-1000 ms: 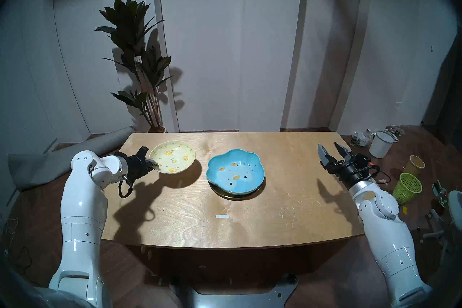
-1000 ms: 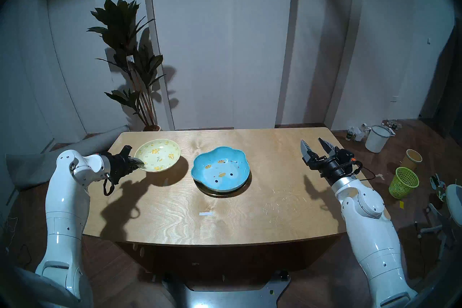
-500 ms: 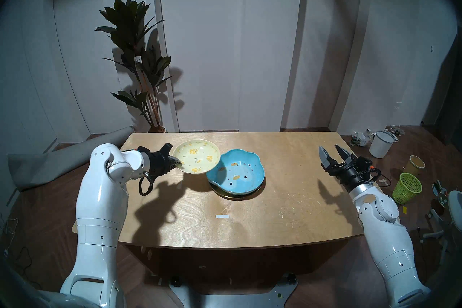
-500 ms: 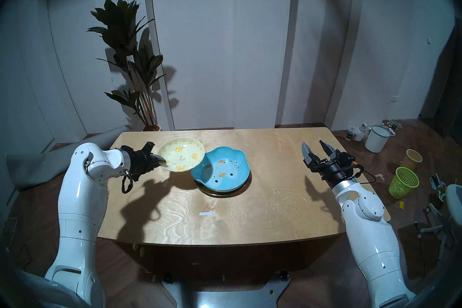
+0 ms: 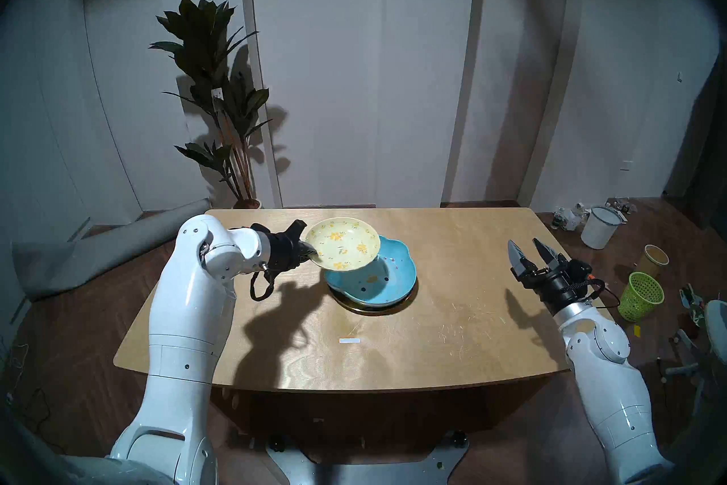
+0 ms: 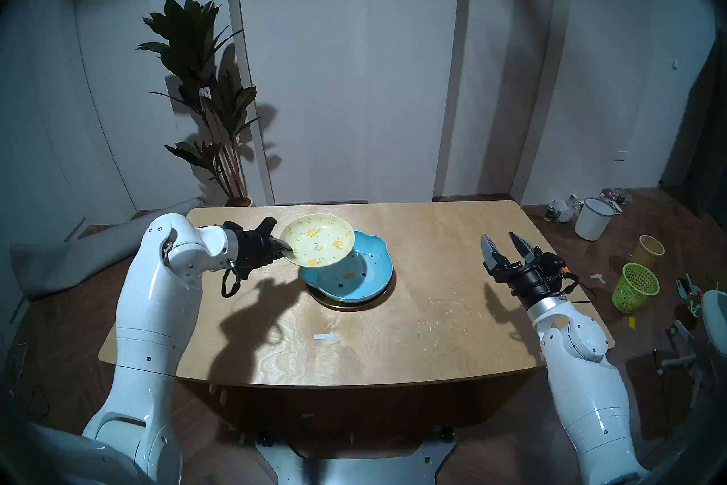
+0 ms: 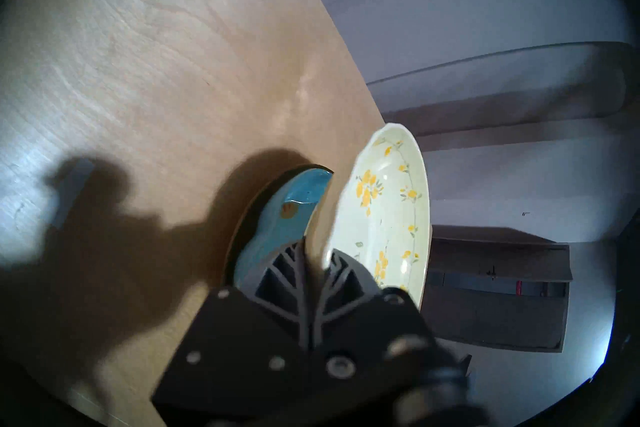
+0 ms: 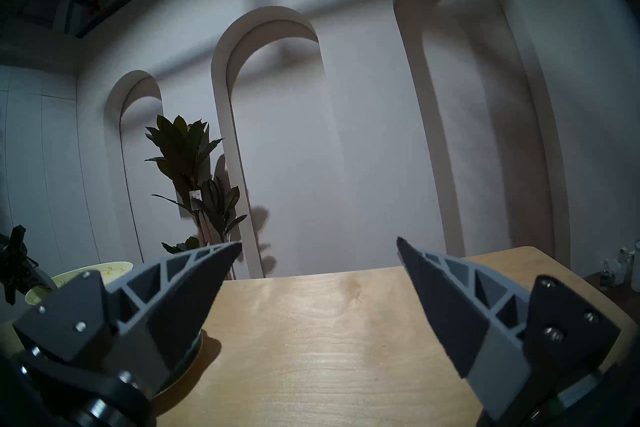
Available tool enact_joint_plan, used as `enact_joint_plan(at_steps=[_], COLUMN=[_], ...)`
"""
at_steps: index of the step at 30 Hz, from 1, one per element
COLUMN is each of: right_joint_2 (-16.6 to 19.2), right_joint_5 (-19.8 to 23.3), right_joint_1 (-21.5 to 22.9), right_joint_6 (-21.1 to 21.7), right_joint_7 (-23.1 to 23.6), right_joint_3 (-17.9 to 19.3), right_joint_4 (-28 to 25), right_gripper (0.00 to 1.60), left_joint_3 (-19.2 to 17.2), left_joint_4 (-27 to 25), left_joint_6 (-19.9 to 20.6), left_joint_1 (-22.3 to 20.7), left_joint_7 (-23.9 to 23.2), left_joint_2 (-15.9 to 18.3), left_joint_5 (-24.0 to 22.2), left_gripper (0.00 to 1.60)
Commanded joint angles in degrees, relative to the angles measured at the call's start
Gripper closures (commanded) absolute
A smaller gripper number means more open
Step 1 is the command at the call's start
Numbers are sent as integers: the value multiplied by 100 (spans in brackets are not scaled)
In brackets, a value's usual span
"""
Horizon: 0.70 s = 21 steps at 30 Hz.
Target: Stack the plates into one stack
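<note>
My left gripper (image 5: 312, 252) (image 6: 289, 251) (image 7: 317, 260) is shut on the near-left rim of the pale-yellow floral dish (image 5: 343, 243) (image 6: 319, 241) (image 7: 384, 204). That dish hangs tilted in the air, partly over the left half of the blue scalloped dish (image 5: 379, 281) (image 6: 354, 277) (image 7: 287, 208). The blue dish rests on the gold plate (image 5: 369, 309) (image 6: 346, 306), of which only the front rim shows. My right gripper (image 5: 531, 250) (image 6: 504, 244) (image 8: 318, 251) stands open and holds nothing, above the table's right side.
The wooden table (image 5: 432, 346) carries a small white strip (image 5: 349, 341) near the front. A potted plant (image 5: 220, 98) stands behind the far left corner. On the floor to the right are a white bucket (image 5: 600, 226), a yellow cup (image 5: 655, 260) and a green basket (image 5: 640, 295).
My left arm has carried the pale-yellow dish rightward from the table's left side until it overlaps the blue dish. The right gripper has drifted slightly right and nearer.
</note>
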Motion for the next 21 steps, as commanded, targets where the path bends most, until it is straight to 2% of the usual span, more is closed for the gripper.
enact_joint_plan(at_steps=[1, 21], right_joint_2=[17, -16], right_joint_5=[29, -5], right_joint_1=[-68, -208], right_joint_6=[-111, -87], right_joint_7=[26, -1], right_joint_3=[127, 197], right_joint_4=[-221, -389], right_gripper=[0, 0], left_joint_3=[154, 517], left_joint_4=[-9, 260], left_joint_6=[-66, -144], left_joint_1=[-298, -219], left_joint_7=[-14, -268], left_joint_2=[-141, -276], left_joint_5=[54, 497], left_gripper=[160, 160])
